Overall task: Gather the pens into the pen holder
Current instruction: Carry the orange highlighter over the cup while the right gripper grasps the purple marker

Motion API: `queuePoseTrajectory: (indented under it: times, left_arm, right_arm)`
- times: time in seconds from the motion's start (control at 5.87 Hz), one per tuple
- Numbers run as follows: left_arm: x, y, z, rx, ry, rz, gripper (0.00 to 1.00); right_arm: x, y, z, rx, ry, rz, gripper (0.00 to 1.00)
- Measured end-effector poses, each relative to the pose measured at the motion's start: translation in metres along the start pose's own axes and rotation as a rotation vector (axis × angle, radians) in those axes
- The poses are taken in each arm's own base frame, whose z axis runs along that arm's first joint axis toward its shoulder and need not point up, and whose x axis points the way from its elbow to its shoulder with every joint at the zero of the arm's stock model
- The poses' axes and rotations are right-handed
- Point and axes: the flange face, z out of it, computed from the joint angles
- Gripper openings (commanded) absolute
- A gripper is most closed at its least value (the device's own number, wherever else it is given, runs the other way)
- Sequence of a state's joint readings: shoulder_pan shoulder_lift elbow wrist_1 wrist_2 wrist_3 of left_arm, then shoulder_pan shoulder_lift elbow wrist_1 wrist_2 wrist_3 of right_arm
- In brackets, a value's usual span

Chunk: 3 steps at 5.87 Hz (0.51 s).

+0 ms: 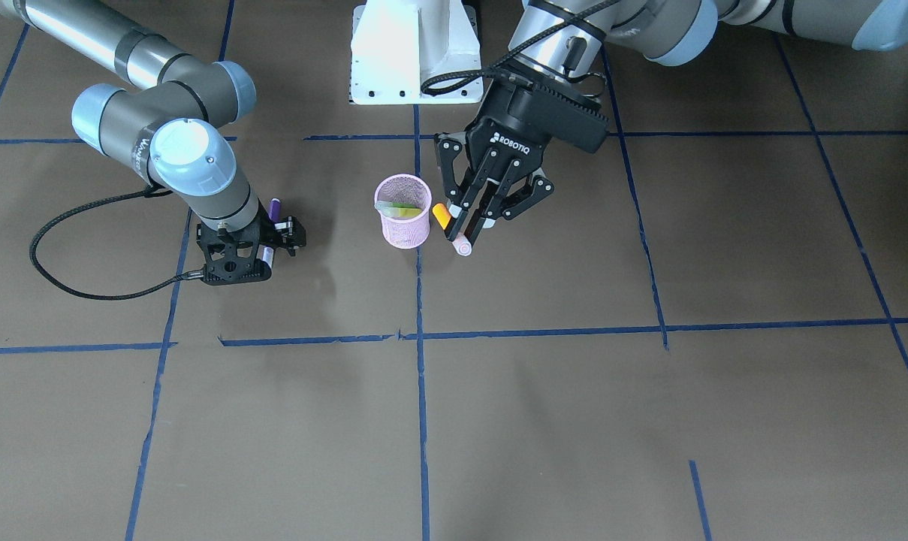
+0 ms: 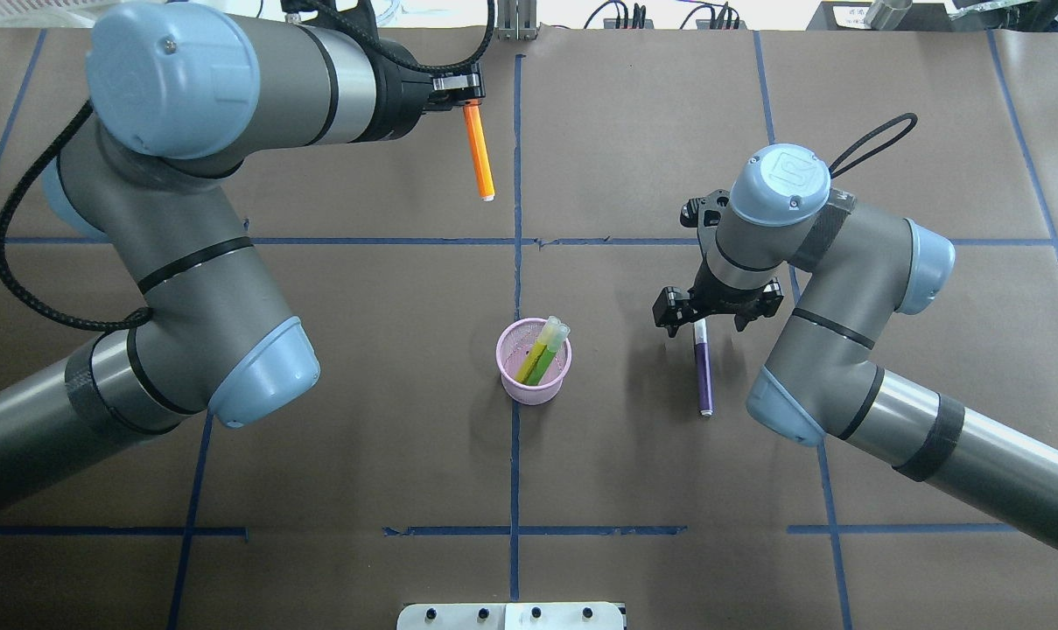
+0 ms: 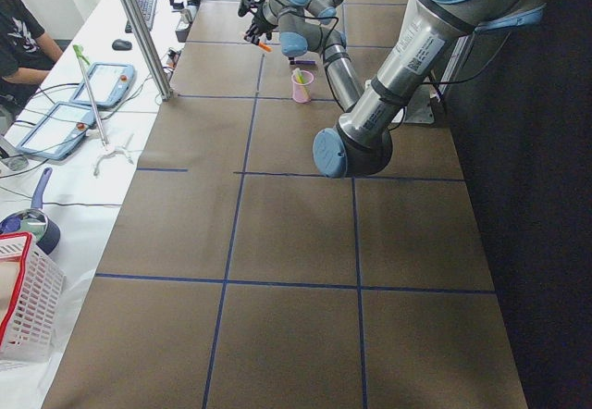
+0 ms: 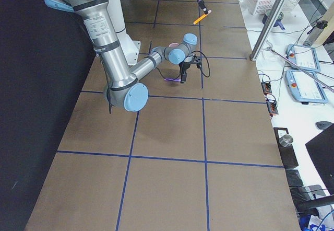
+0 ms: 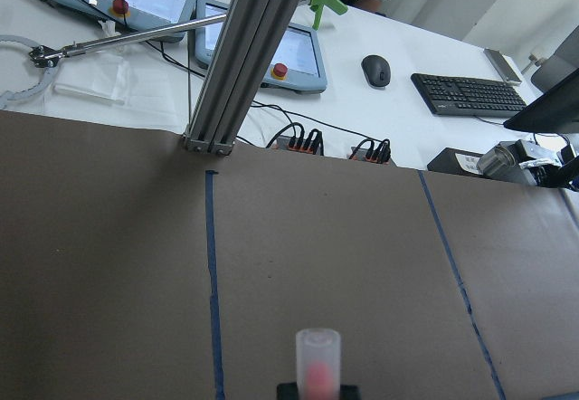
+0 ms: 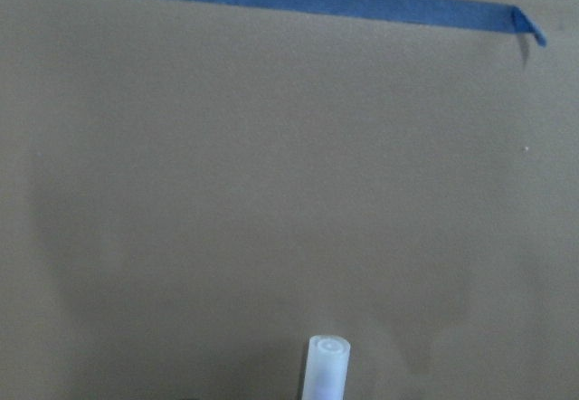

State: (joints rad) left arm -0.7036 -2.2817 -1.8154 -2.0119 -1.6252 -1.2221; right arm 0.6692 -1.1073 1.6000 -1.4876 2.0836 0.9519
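Small round pink wire-mesh pen holder (image 2: 535, 373), frame centre, contains the slim green pen (image 2: 543, 353) (pale translucent cap upward). Left gripper (image 1: 470, 222), tilted, clamps the smooth orange pen (image 2: 477, 162). Right gripper (image 2: 702, 313), pointing downward at right of centre, is open over the purple pen (image 2: 704, 374) on the table.

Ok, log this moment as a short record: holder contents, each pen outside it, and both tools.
pen holder: pink mesh cup, upright on the table near the centre tape line
in holder: green pen and a yellow-green one beside it, cap ends up
orange pen: held in the left tool, lifted clear of the table, not over the holder
purple pen: lying on the table under the open right tool
pens outside holder: two
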Motion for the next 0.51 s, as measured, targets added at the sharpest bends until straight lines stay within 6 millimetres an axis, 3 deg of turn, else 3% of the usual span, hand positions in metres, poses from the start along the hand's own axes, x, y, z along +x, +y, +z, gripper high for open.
queuePoseTrajectory:
  times: [0.17, 0.51]
  left_arm:
    - [-0.001, 0.012, -0.004, 0.026, 0.005, 0.000, 0.00]
    - [0.011, 0.106, -0.002, 0.147, 0.025, 0.009, 0.00]
  right_arm:
    - [-0.001, 0.000, 0.002, 0.000, -0.004, 0.005, 1.00]
    - [-0.005, 0.001, -0.001, -0.001, -0.015, 0.018, 1.00]
